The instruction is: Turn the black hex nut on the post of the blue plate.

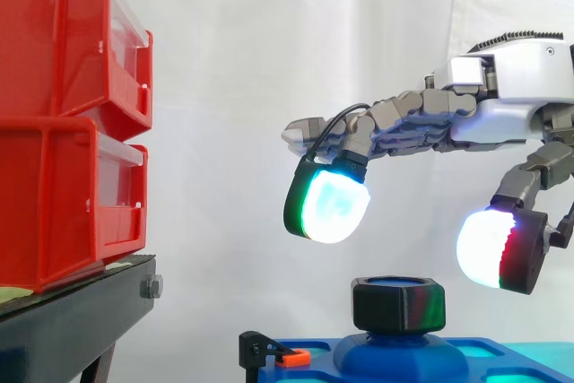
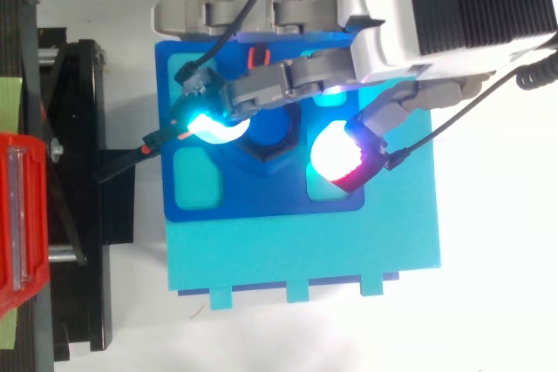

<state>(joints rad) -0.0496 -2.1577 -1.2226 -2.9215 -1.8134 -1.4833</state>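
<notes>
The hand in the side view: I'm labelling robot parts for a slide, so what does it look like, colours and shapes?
The hand has a pale grey-white shell with a black ribbed back. Its fingers are chains of blocky grey links. The fingertips are thick rounded pads in black housings, one glowing white and cyan-green, another white with a red edge.

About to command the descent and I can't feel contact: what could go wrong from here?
The hand hangs open above the black hex nut; closing at this height would likely grab air. In the top view one pad overlaps the nut's edge while the other pad sits clear beside it, so the grip may land off-centre and slip.
</notes>
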